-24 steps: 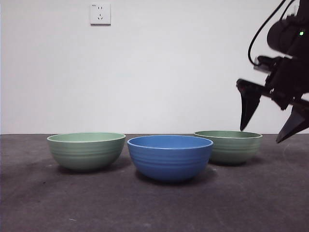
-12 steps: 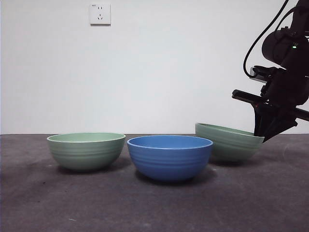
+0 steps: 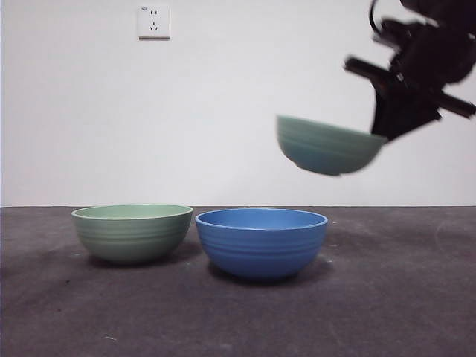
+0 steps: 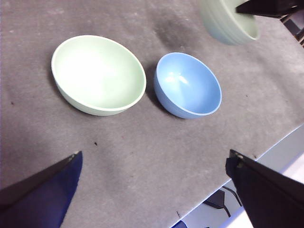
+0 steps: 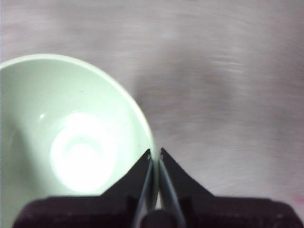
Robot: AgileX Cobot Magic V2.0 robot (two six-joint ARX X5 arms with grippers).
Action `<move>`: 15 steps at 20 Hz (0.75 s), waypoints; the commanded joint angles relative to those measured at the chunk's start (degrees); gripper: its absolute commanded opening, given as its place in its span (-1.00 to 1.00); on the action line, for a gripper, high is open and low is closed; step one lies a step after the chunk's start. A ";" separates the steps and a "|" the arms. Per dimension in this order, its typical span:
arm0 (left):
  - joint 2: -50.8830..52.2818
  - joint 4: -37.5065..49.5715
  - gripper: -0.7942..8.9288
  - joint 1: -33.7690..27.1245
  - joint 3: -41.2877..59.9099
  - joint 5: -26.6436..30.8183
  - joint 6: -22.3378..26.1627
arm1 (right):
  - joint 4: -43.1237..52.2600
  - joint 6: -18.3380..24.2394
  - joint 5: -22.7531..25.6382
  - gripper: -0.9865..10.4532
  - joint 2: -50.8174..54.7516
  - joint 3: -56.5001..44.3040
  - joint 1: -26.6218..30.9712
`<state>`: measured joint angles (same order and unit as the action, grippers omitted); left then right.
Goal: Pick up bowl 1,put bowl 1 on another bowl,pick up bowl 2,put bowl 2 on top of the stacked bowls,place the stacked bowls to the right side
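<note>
The right pincer (image 3: 388,126), earlier open above the green bowl (image 3: 327,146), has since closed on its rim and raised it off the tabletop (image 3: 387,297), tilted, above and right of the blue bowl (image 3: 261,242).

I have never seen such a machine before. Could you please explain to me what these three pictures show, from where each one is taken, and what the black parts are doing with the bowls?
This is a robot with two arms at a table; each arm ends in a gripper of two black jaws. The front view looks level across the dark table. On it stand a green bowl and, beside it, a blue bowl. Above them a second green bowl hangs in the air, tilted, held at its rim by the right gripper. The right wrist view comes from a camera on that arm: its jaws are pinched shut on the bowl's rim. The left wrist view looks down from the other arm; the left gripper is open, holds nothing, and waits above the table. A wall socket is on the white wall behind.
</note>
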<state>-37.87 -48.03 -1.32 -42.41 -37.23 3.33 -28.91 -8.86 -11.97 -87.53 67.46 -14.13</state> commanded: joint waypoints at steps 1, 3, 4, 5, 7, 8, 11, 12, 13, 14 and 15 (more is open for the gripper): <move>0.13 -0.07 0.21 0.13 -0.11 0.09 -0.35 | -1.31 1.01 0.00 -0.85 -0.09 -0.20 -3.52; 0.13 -0.15 0.21 0.13 -0.11 0.09 -0.35 | -2.14 1.01 0.31 -0.85 -0.85 -0.22 -6.84; 0.13 -0.35 0.22 0.13 -0.11 0.09 -0.35 | -2.14 1.03 0.44 -0.85 -1.49 -0.22 -8.44; 0.13 -0.66 0.21 0.13 -0.11 0.09 -0.35 | -2.10 1.03 0.72 -0.85 -2.27 -0.22 -9.88; 0.13 -1.11 0.22 0.13 -0.11 0.09 -0.35 | -2.16 1.27 3.98 -0.85 -4.13 -0.22 -12.44; 0.13 -1.09 0.21 0.13 -0.11 0.09 -0.35 | -2.43 1.57 5.09 -0.85 -5.31 -0.22 -13.49; 0.13 -1.11 0.21 0.13 -0.11 0.09 -0.35 | -2.67 1.99 5.77 -0.85 -8.35 -0.22 -14.86; 0.13 -1.11 0.21 0.13 -0.11 0.09 -0.35 | -2.67 2.49 7.39 -0.85 -9.33 -0.22 -15.32; 0.13 -1.11 0.21 0.13 -0.11 0.11 -0.35 | -2.71 2.75 8.07 -0.85 -9.99 -0.22 -15.52; 0.13 -1.11 0.22 0.13 -0.11 0.13 -0.35 | -2.75 3.06 7.91 -0.85 -10.56 -0.22 -15.54; 0.13 -1.09 0.22 0.13 -0.11 0.20 -0.35 | -2.75 3.19 7.89 -0.85 -10.86 -0.22 -15.58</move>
<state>-37.87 -49.28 -1.32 -42.41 -36.99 3.33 -31.88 -6.33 -4.25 -97.86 67.48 -29.61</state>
